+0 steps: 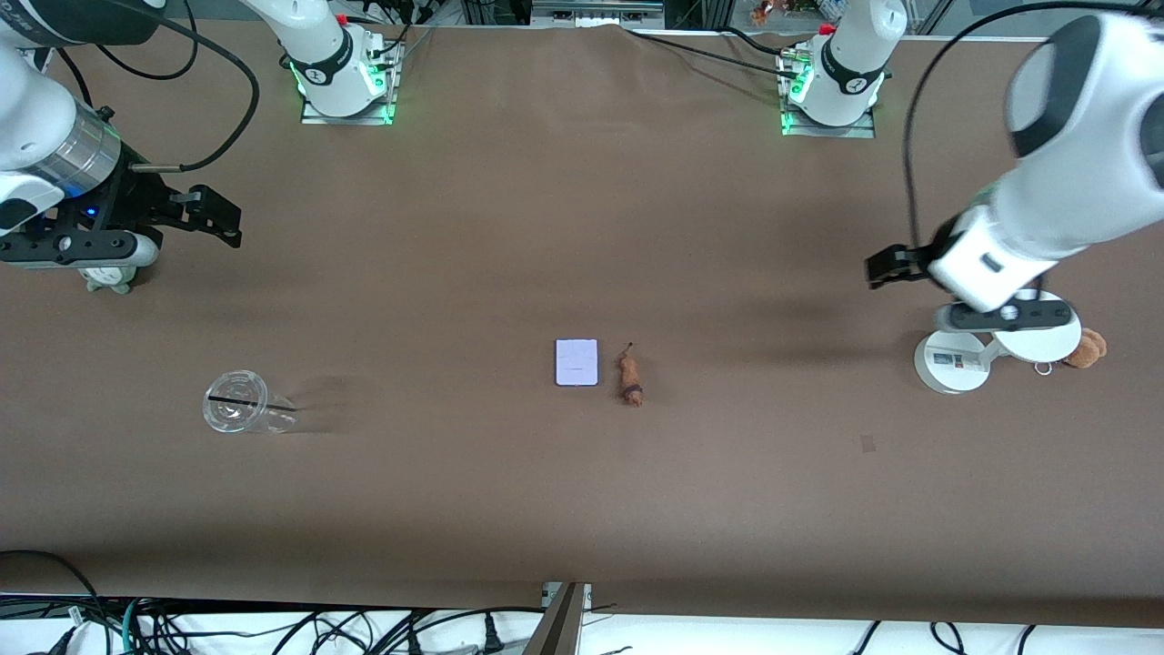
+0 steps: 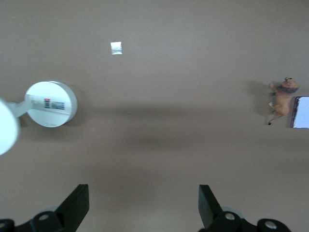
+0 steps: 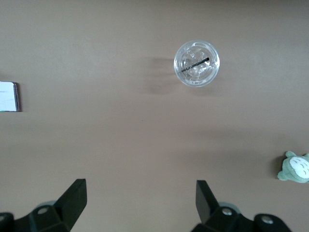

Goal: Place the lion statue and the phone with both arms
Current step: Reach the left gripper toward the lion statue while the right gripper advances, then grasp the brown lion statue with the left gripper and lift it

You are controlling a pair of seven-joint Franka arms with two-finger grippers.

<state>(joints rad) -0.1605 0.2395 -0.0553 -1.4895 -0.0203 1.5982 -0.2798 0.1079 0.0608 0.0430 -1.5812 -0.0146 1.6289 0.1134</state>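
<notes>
Lying apparently untouched mid-table, lion statue [image 1: 629,378] beside phone [image 1: 576,362], well apart from both spread grippers.

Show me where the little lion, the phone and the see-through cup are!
lion statue [image 1: 628,378]: front view, middle of its brown body.
phone [image 1: 576,362]: front view, centre of its pale flat face.
clear cup [image 1: 238,402]: front view, on its round lid.

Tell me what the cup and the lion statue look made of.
Cup: clear plastic, glossy; the table shows through it. Lion statue: probably hard moulded plastic or resin, matte brown with a darker mane; its legs look rigid in the left wrist view.
</notes>
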